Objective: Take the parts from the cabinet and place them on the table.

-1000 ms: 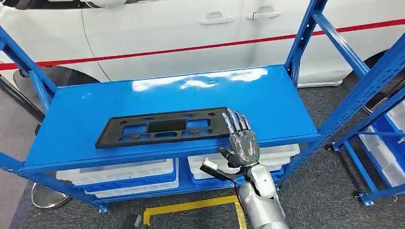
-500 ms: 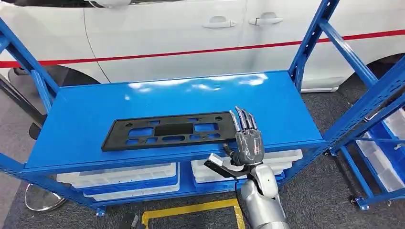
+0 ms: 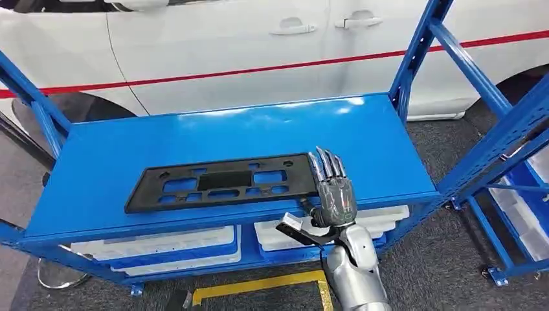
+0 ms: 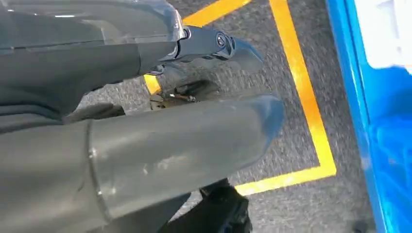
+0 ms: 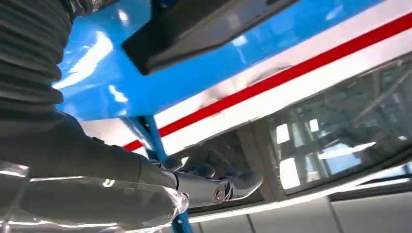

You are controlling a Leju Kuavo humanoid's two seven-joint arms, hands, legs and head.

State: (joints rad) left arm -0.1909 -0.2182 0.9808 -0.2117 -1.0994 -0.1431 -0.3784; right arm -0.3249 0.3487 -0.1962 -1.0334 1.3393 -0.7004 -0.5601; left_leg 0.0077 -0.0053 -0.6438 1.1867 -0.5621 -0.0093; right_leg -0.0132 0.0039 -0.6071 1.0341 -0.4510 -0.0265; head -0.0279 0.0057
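Observation:
A long flat black part [image 3: 220, 183] with several cut-outs lies along the front of the blue cabinet shelf [image 3: 194, 133]. My right hand [image 3: 331, 194] is raised at the shelf's front edge, by the part's right end, fingers straight and apart, holding nothing. The right wrist view shows the part's end [image 5: 194, 29] on the blue shelf just beyond that hand [image 5: 87, 160]. My left hand [image 4: 145, 145] hangs over grey floor carpet, thumb and fingers extended with nothing in them.
A white car [image 3: 259, 45] with a red stripe stands right behind the cabinet. White bins [image 3: 162, 243] fill the level under the shelf. Blue rack uprights [image 3: 498, 136] and more bins stand at the right. Yellow tape [image 3: 259, 283] marks the floor.
The whole view has swayed slightly, so the camera moved. My right hand stays beside the part's right end, and the part has not shifted on the shelf.

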